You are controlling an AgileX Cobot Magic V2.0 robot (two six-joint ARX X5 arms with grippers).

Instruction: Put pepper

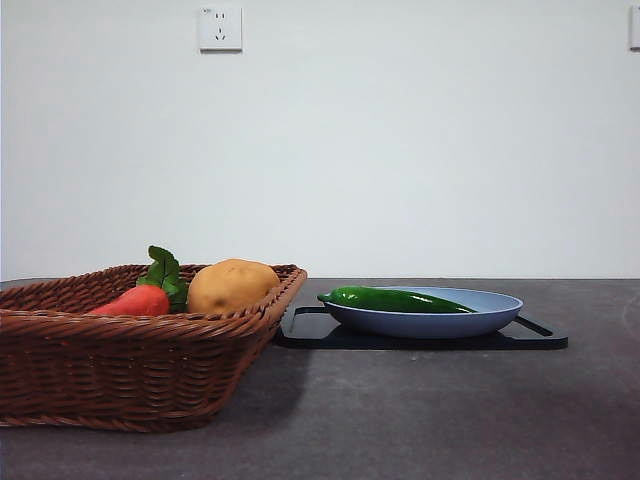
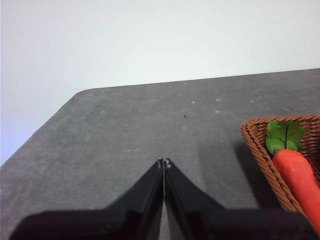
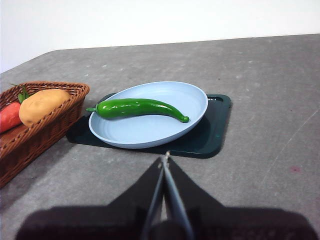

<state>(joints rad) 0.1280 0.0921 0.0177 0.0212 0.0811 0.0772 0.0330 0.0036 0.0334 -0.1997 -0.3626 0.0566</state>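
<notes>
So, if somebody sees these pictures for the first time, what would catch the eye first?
Probably the glossy green pepper, lying across the light blue plate, which sits on a dark tray. Next comes the brown wicker basket beside the tray, holding a tan potato and a red vegetable with green leaves. Both grippers, left and right, are shut and away from everything.

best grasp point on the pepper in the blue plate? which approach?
Grip the pepper across its thick middle, coming straight down from above. It lies flat in the shallow blue plate, stem end toward the basket, so the rim hinders a side approach, and the tapered tip offers less to hold. The right end effector, shut now, looks nearest.
</notes>
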